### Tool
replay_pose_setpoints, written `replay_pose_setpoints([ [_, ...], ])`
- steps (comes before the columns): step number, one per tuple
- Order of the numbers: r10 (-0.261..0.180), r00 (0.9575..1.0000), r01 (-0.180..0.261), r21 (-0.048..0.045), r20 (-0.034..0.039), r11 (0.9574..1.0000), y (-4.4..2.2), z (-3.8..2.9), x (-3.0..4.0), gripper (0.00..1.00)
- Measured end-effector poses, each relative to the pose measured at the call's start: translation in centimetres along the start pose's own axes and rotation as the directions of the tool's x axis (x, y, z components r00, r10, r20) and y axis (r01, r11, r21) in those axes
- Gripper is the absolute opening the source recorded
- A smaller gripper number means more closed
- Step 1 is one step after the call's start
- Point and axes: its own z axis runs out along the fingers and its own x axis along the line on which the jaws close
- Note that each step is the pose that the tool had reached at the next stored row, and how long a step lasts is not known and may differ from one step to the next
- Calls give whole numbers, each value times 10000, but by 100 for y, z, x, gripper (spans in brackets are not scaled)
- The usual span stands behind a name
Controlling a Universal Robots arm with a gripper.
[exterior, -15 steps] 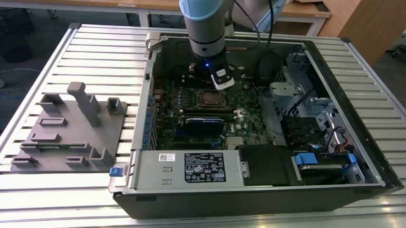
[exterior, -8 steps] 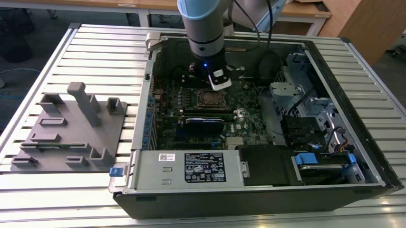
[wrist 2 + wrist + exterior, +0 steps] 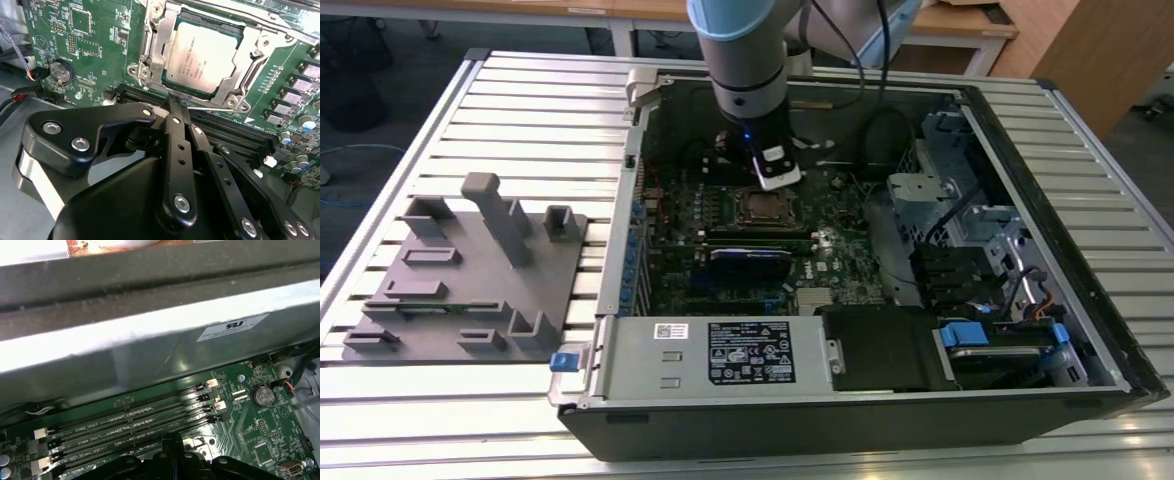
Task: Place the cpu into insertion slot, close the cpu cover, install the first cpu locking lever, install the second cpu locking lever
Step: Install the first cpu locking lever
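The end effector (image 3: 177, 103) has its black fingers pressed together, and in the second wrist view their tips meet at the edge of the insertion slot (image 3: 136, 71), right beside a thin metal lever wire (image 3: 215, 108) that runs along that side. Whether the tips actually pinch the wire I cannot tell.

Just beyond the tips, the cpu (image 3: 202, 57) lies flat in the slot with its pale metal top facing up. The cpu cover (image 3: 160, 50) is folded down around it, so the chip shows through the square window.

Beneath the fingers, alongside the socket, run the long black memory slots (image 3: 225, 131). A coin battery (image 3: 61, 71) sits off to one side on the green motherboard (image 3: 100, 30).

In the exterior view the arm reaches straight down into the open computer case (image 3: 1067, 130), and the end effector (image 3: 775, 172) hangs just above the socket. The grey power supply box (image 3: 720, 355) lies along the near wall of the case. To the exterior view's left, well apart from the case, a grey moulded fixture (image 3: 467, 290) rests on the slatted bench (image 3: 400, 420).
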Motion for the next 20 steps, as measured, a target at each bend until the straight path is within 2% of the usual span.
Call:
replay_pose_setpoints([
  [9,160,9999,-160,-15,37,9999,30,8,46,10],
  [14,264,9996,-264,-16,119,9997,28,29,50,10],
  [20,285,9995,-285,-13,133,9996,27,37,52,10],
])
